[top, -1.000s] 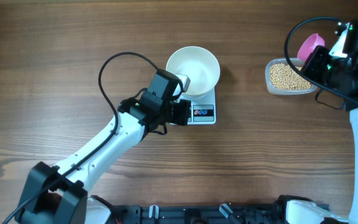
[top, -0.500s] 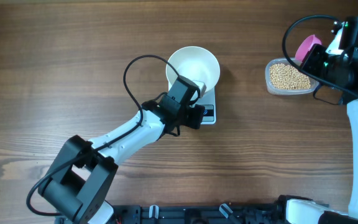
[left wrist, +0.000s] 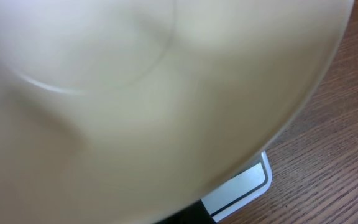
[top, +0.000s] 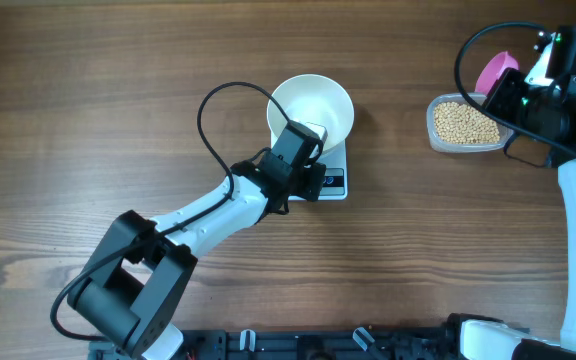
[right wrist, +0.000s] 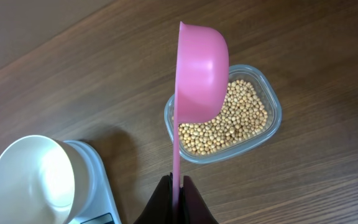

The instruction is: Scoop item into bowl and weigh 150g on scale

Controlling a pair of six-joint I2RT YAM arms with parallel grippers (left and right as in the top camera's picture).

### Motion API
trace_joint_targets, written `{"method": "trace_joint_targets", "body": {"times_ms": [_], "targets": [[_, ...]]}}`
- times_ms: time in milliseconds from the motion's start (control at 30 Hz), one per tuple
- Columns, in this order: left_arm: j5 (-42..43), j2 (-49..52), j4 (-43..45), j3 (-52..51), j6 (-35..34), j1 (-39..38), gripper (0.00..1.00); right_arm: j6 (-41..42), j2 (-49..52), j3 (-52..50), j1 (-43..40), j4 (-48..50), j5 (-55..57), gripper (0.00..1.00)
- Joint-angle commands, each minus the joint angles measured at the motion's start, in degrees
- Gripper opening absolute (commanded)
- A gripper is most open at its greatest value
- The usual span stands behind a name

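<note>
the left pincer (top: 307, 137) is sitting closed at the near rim of the bowl (top: 318, 103); whether it is gripping it i cannot tell. the bowl is standing on the scale (top: 334, 183), mid-desk (top: 88, 120). farther right, the right pincer (right wrist: 178, 182) is clamping the pink scoop (right wrist: 201, 68) by its handle, holding its cup over the beans (right wrist: 241, 121) in the clear tub (right wrist: 273, 123).

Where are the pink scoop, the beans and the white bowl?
pink scoop (right wrist: 201, 68), right wrist view, on its round cup.
beans (right wrist: 238, 118), right wrist view, middle of the heap.
white bowl (top: 318, 108), overhead view, on its bare inside.
</note>
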Motion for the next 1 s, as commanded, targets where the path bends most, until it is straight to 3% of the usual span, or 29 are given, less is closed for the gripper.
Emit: {"method": "trace_joint_targets", "body": {"times_ms": [0,133,300,400,600,667,700,733,800,833,967], "targets": [[-0.59,1.49,0.09,-0.20,0.70,-0.11,0.04,-0.70,0.42,-0.09,-0.13,0.85,1.03,0.04],[-0.11,1.01,-0.11,-0.20,-0.74,-0.20,0.04,-0.81,0.42,-0.09,-0.13,0.90,1.03,0.04],[0.28,-7.50,0.31,-0.20,-2.32,-0.20,0.04,-1.77,0.42,-0.09,-0.13,0.96,1.03,0.04],[7.30,-10.01,-1.75,-0.20,-2.32,-0.20,0.04,-1.79,0.42,-0.09,-0.13,1.29,1.03,0.04],[9.16,-22.82,-17.09,-0.20,-1.46,1.57,0.04,-2.47,0.42,-0.09,-0.13,0.87,1.03,0.04],[3.21,-30.21,-27.08,-1.11,0.87,2.95,0.04,-3.30,0.42,-0.09,-0.13,0.90,1.05,0.04],[2.69,-32.92,-27.56,-3.54,1.18,3.43,0.04,-3.28,0.42,-0.09,-0.13,0.98,1.05,0.04],[3.21,-34.51,-25.31,-5.99,1.14,3.63,0.04,-3.28,0.42,-0.09,-0.13,1.18,1.05,0.04],[7.65,-35.12,-11.80,-13.42,-2.80,3.61,0.04,-3.26,0.42,-0.09,-0.13,1.99,1.03,0.04],[8.09,-33.55,-4.50,-16.70,-6.29,3.61,0.04,-3.23,0.42,-0.09,-0.13,2.12,1.03,0.04],[7.93,-22.84,12.59,-20.81,-6.62,3.61,0.04,-3.13,0.42,-0.09,-0.13,2.47,1.03,0.04]]}}
